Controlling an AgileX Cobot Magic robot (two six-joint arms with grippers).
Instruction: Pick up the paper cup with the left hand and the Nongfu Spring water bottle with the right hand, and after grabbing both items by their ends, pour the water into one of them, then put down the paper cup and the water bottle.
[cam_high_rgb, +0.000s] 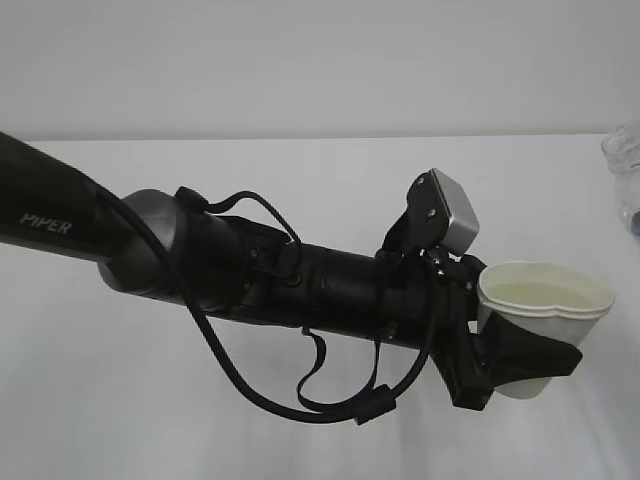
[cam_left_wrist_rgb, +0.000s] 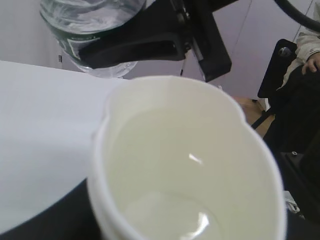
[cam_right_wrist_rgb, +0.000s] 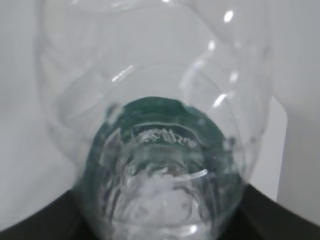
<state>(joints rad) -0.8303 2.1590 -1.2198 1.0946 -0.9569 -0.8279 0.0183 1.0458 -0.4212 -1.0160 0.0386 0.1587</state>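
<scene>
Cream paper is what we see first: the paper cup (cam_high_rgb: 545, 300) sits clamped in the jaws of the left hand (cam_high_rgb: 520, 350), raised clear of the white bench (cam_high_rgb: 300, 200), its rolled rim pinched a little out of round by the squeeze; the black jaws wrap its lower wall, so we hold it near its base. From the left wrist view the cup (cam_left_wrist_rgb: 190, 160) is upright and holds the water (cam_left_wrist_rgb: 170, 215), a wide clear pool not far below the rim with a glint on it; we judge that pouring has already put some liquid in.

Our right hand (cam_left_wrist_rgb: 150, 45) grips the Nongfu Spring water bottle (cam_left_wrist_rgb: 90, 30), its jaws closed across the ribbed clear body just by the dark green label; the bottle hangs above and beyond the cup's far rim, near it but not touching. In the exterior view only an edge of the bottle (cam_high_rgb: 625, 165) shows at the right border, higher than the cup; the right wrist view looks along the bottle (cam_right_wrist_rgb: 150, 150) with the green band at its middle, and we cannot tell from it how much water remains or how steeply the bottle tilts.

So both picks are done and both items are in the air; whether the pour is finished or paused we cannot say, since no stream is visible; setting the cup and the bottle down on the bench is not yet done.
</scene>
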